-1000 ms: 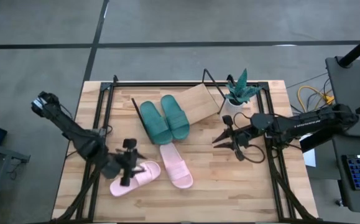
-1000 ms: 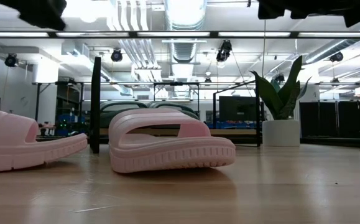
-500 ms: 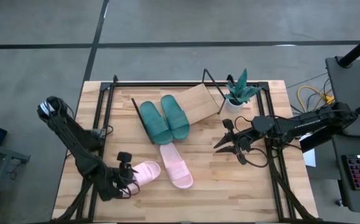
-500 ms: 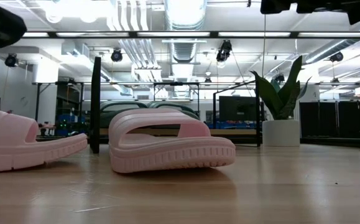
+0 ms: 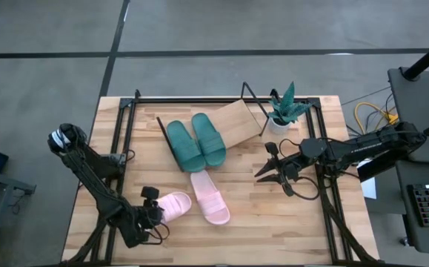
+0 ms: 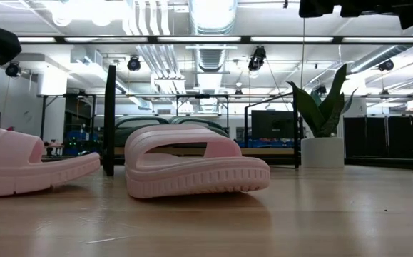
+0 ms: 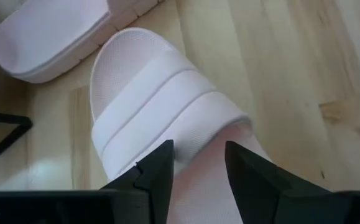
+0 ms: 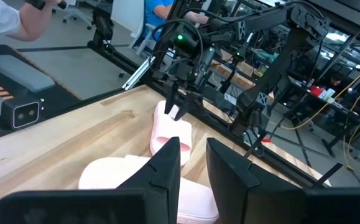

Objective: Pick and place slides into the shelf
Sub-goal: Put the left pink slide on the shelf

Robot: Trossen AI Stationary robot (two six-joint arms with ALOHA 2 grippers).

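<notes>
Two unbranded pink slides (image 5: 195,202); left claw (image 7: 197,163) part-open astride one's heel.

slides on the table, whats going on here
The left gripper is down at the heel end of one pink slide, its fingers straddling that end. The other pink slide lies beside it. The green pair already sits on the shelf. The right gripper waits above the table's right side.

green slides (image 5: 195,143) on slanted shelf (image 5: 229,122), pink slides (image 5: 194,202) on tabletop
</notes>
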